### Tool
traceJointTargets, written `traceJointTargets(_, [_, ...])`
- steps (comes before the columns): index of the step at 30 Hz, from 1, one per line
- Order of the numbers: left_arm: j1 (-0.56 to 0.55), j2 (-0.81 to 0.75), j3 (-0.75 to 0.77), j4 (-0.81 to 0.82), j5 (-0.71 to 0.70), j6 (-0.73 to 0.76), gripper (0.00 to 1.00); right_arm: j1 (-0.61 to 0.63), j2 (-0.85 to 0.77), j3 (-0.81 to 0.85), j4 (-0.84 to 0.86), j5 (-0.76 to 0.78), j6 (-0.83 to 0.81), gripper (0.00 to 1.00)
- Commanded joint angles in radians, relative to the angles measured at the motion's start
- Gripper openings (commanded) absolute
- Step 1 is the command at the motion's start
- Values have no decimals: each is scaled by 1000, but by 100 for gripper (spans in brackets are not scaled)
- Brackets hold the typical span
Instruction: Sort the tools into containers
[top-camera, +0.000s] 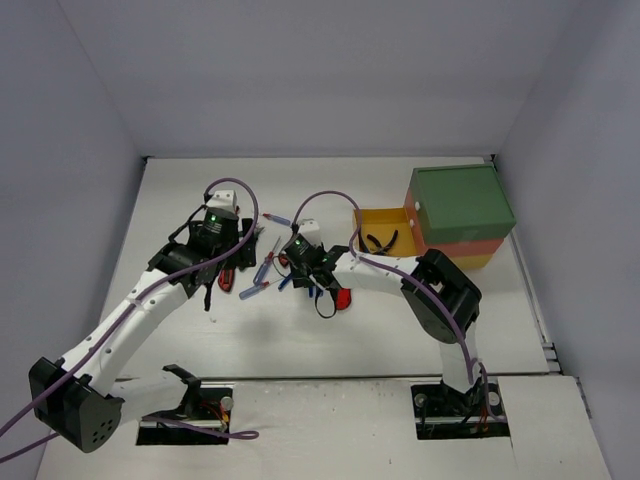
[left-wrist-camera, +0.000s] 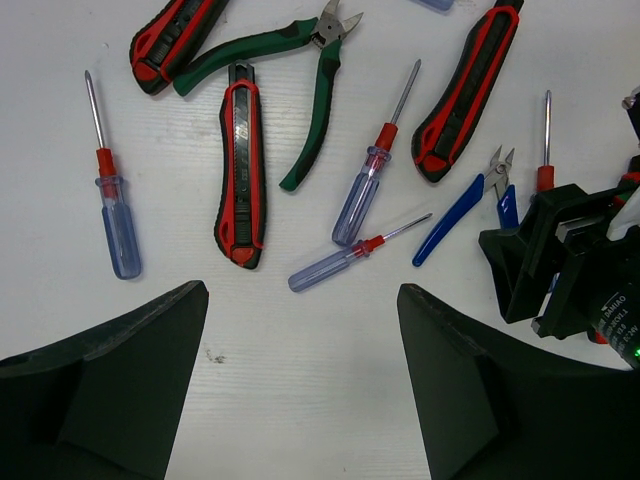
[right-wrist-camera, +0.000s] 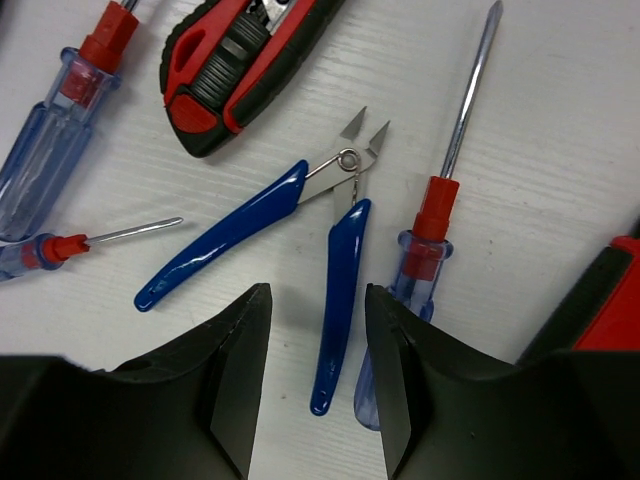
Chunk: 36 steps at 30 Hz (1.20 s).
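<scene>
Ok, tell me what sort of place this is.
Likely a robotics lab test cell: white table boxed in by plain grey walls, two robot arms, hand tools scattered beside a stacked drawer unit.

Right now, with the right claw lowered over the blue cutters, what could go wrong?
1. The right claw, open, straddles only one handle of the blue flush cutters. Gripped there, the tool may pivot or swing open when lifted.
2. The blue-handled screwdriver lies right beside that handle, its handle partly hidden behind the claw, so closing could catch or flick it.
3. The left claw hovers open close by, so the two could collide.
</scene>
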<state>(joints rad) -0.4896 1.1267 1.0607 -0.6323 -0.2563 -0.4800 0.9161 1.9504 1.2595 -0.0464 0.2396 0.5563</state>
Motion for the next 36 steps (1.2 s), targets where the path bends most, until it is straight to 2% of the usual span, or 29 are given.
traceJointTargets(1, [5, 7, 65, 16, 5, 12, 73, -6, -84, -16, -4, 75, 5, 40])
traceJointTargets(7, [5, 6, 64, 16, 5, 12, 73, -7, -42, -28, -3, 40, 7, 38])
traceJointTargets(10, [5, 4, 60, 16, 4, 14, 73, -6, -24, -25, -3, 33, 5, 34])
traceJointTargets(12, [5, 4, 56, 15, 3, 14, 73, -7, -21, -24, -4, 37, 3, 29])
traceJointTargets(19, [6, 3, 59, 16, -1, 21, 73, -5, -59, 4, -3, 51, -41, 1])
traceJointTargets(29, [6, 9, 85, 16, -4, 35, 73, -23, -261, 41, -4, 70, -161, 0])
traceJointTargets(36, [6, 17, 85, 19, 7, 37, 73, -172, -406, -41, -6, 3, -302, 0])
